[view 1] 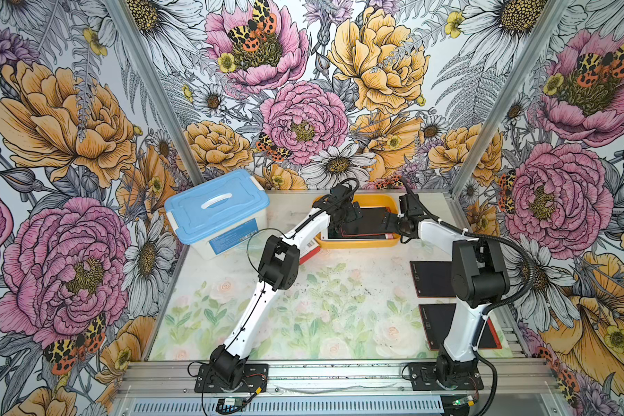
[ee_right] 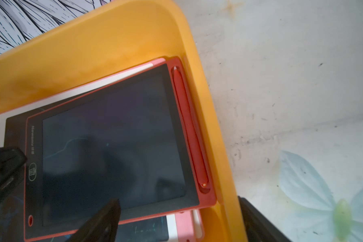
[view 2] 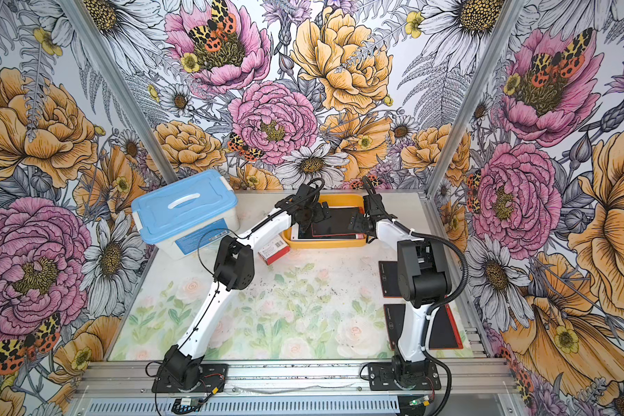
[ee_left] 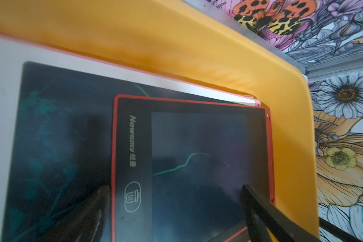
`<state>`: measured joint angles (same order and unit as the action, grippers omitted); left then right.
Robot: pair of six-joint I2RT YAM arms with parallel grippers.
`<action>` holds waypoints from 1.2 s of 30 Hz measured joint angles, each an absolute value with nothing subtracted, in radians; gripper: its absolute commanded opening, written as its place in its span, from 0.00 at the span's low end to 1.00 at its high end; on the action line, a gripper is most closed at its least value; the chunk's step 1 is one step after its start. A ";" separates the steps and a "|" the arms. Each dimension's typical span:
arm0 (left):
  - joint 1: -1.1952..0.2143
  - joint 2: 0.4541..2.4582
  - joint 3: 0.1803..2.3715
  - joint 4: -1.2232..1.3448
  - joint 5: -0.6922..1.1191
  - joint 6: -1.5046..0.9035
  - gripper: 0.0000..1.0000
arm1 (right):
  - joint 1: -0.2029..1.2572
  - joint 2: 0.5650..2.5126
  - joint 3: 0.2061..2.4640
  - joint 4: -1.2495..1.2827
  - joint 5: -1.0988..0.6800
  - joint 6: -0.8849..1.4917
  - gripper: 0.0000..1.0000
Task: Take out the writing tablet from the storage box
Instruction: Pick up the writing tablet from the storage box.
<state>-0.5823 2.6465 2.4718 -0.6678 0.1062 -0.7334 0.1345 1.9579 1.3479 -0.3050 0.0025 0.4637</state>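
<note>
Red-framed writing tablet (view 1: 370,223) lies inside storage box (view 1: 357,244), on top of a white-framed tablet (ee_left: 6,83). Left fingers (ee_left: 258,207) are spread wide over its button end, gripping nothing. Right fingers (ee_right: 101,220) are also apart, straddling its stylus edge and the box wall.

My left arm (view 1: 253,317) and right arm (view 1: 463,335) cross the storage box (view 1: 357,243) in both top views, leaving most of the writing tablet (view 1: 370,220) inside in view. On the surface (view 1: 339,288), the right arm masks parts of the far spare tablet (view 1: 431,279) and near spare tablet (view 1: 434,324). The left arm half-covers a red-and-white carton (view 1: 310,254), its print unreadably small.
</note>
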 measured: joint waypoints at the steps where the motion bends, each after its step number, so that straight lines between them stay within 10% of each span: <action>1: -0.581 2.646 2.470 -0.658 0.119 -0.733 0.97 | 0.134 1.961 1.348 -0.306 0.004 0.464 0.89; 36: -0.567 2.453 2.105 -0.074 0.464 -0.925 0.89 | 0.115 1.941 1.354 -0.337 0.041 0.478 0.87</action>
<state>-0.5674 2.4531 2.1048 -0.0742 0.4644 -0.9253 0.1154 1.9408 1.3540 -0.3367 0.0406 0.4778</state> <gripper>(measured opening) 0.890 0.871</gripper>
